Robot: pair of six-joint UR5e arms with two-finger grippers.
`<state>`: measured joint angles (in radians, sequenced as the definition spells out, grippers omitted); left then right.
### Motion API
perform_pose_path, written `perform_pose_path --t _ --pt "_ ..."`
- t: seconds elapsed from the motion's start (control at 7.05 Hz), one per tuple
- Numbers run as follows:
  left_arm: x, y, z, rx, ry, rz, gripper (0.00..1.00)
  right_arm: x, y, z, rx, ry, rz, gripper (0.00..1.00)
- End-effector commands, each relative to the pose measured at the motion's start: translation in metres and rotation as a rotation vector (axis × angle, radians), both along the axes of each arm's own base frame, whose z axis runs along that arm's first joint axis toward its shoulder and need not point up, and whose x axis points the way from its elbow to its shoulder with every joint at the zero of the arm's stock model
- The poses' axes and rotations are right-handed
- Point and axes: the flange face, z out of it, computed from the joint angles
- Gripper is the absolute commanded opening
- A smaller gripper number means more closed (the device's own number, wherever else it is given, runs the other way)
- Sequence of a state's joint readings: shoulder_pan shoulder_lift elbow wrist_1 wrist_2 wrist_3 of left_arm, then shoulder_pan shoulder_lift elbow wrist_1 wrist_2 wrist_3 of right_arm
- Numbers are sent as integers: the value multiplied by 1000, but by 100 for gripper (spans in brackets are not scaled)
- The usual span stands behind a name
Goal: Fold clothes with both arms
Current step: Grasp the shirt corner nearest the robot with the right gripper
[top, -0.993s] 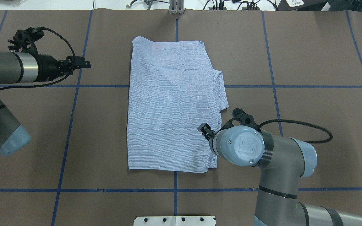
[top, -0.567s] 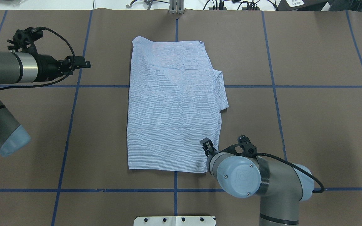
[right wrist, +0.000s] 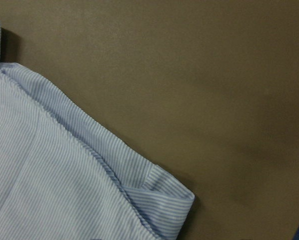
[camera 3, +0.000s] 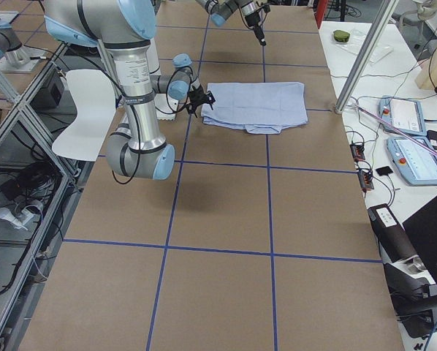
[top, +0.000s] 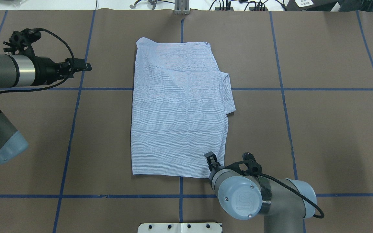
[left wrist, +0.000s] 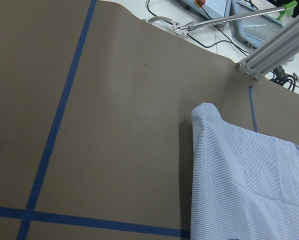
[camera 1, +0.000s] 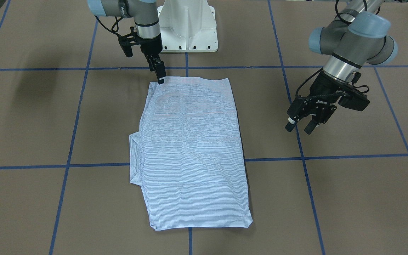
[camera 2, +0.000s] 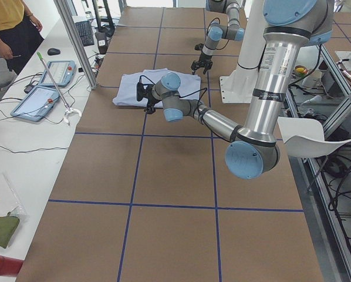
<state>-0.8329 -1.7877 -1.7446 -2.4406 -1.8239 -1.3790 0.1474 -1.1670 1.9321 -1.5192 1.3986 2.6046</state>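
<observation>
The shirt (top: 180,110) is lying flat in the middle of the table (top: 319,129), folded into a long rectangle with one flap (top: 229,94) poking out of its right edge. The right gripper (camera 1: 160,80) is pointing down at the shirt's near right corner, its tip at or just over the cloth. Its fingers are showing as one narrow black column, so I cannot tell whether they are parted or pinching anything. The left gripper (camera 1: 299,128) is hanging over bare table well to the shirt's left, fingers spread and holding nothing. The danger, as I am judging it, is sitting at that corner — several layers are stacking there, and a pinch catching only the top one would be peeling the fold open. With the left gripper that far off, a one-sided lift would likely be dragging the rectangle askew. Against the earlier overhead frames, the right arm has slid along the right edge, from partway up it to the corner, and the left gripper has stayed practically still — the shirt itself is lying unchanged.
</observation>
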Motion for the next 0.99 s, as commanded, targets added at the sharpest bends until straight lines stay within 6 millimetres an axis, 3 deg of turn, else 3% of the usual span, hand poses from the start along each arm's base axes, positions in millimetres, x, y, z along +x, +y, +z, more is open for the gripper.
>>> perform_pose_path --t 0.0,0.28,0.85 --pt "0 0 0 0 0 0 86 -1 -6 2 8 10 2 94" --pt "1 1 0 0 0 1 86 -7 -10 14 11 41 -2 93" --pt "-1 1 -2 3 2 0 86 -10 -9 10 11 36 -6 88"
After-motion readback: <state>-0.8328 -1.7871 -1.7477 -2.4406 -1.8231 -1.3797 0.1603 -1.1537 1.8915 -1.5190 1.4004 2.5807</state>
